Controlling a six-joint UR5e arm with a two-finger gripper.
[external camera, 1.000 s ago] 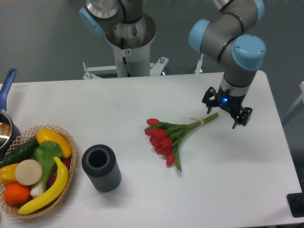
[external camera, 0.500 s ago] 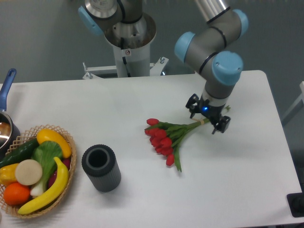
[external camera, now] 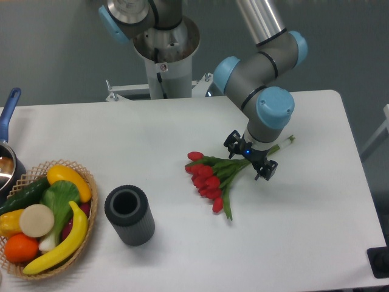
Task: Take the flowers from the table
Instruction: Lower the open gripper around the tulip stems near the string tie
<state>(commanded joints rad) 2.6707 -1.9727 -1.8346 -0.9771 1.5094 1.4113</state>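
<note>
Nearest, on the table [external camera: 292, 243], stand one dark cylinder [external camera: 129, 215] and one basket [external camera: 85, 234] of fruit at the left. Further back at centre lies one bunch of flowers [external camera: 214, 176]. One gripper [external camera: 250, 156], jaws open, straddles the stems, blooms to its left.

To my near left a wicker basket [external camera: 85, 201] held a banana [external camera: 64, 243], an orange [external camera: 21, 247] and a cucumber [external camera: 24, 194]. Just right of it stood a dark ribbed cylinder [external camera: 129, 215]; a blue-handled pot [external camera: 7, 152] sat at the left edge.
</note>
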